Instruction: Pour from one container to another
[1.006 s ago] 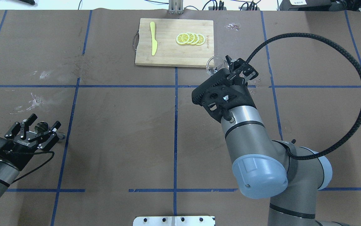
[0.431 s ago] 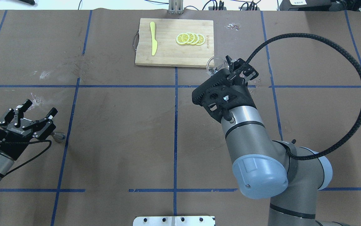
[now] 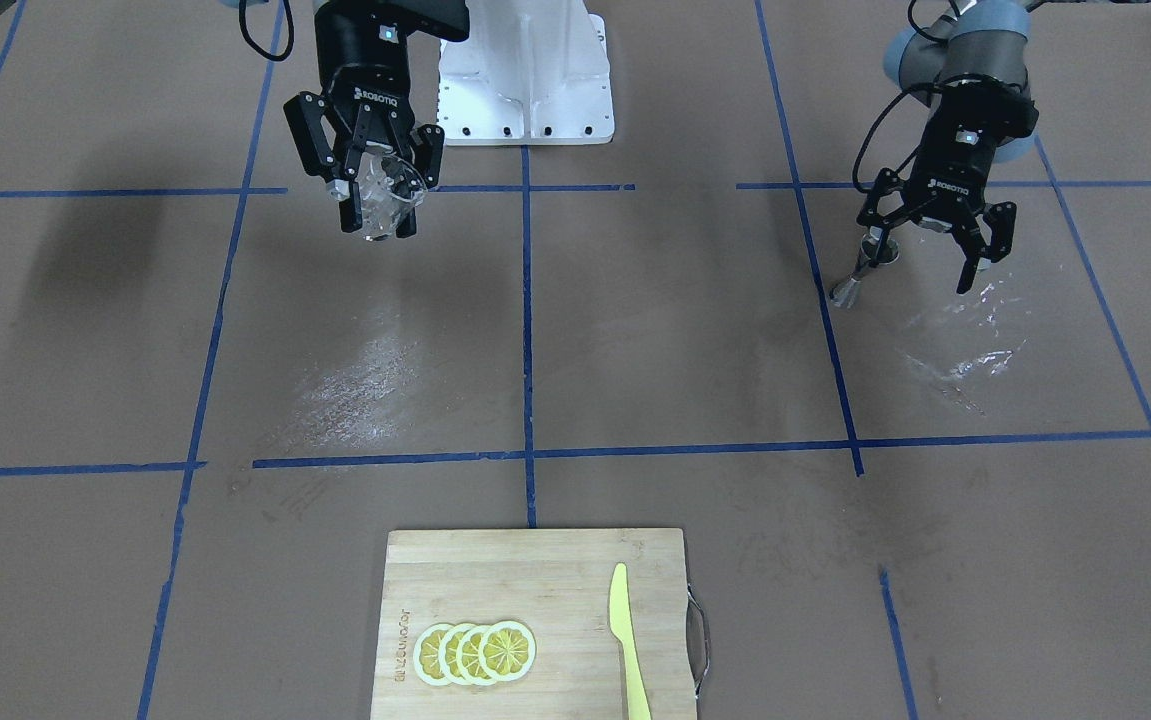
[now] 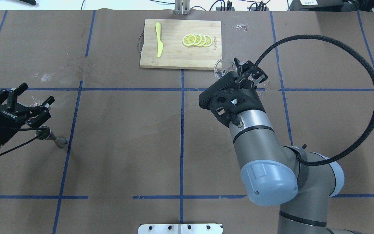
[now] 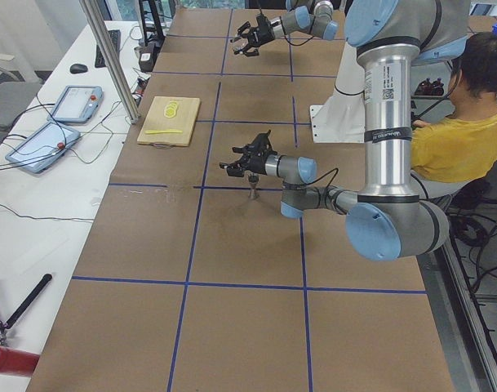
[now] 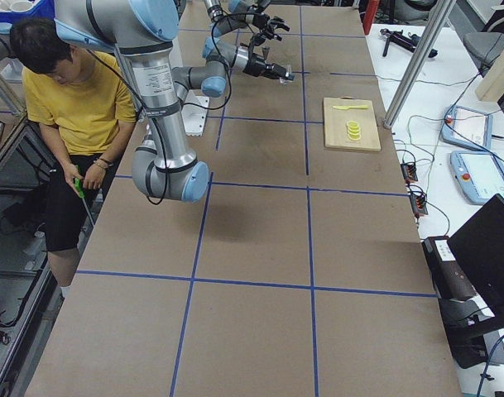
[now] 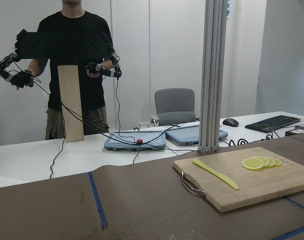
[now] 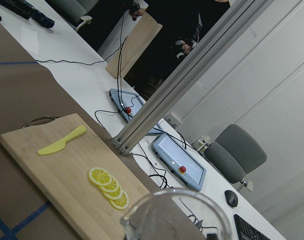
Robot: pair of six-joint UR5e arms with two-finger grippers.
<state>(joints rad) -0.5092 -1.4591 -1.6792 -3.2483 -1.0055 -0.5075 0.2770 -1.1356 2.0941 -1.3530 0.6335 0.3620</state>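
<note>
Overhead, the left gripper hangs wide open and empty just beside the jigger, which stands on the table. Well apart to the right, the right gripper holds the glass aloft near the board. We judge it best to carry the glass level to the jigger, steady the jigger's waist, and tip slowly over its small mouth.

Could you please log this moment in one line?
left gripper open, off jigger | jigger standing on table | right gripper holding glass
</note>
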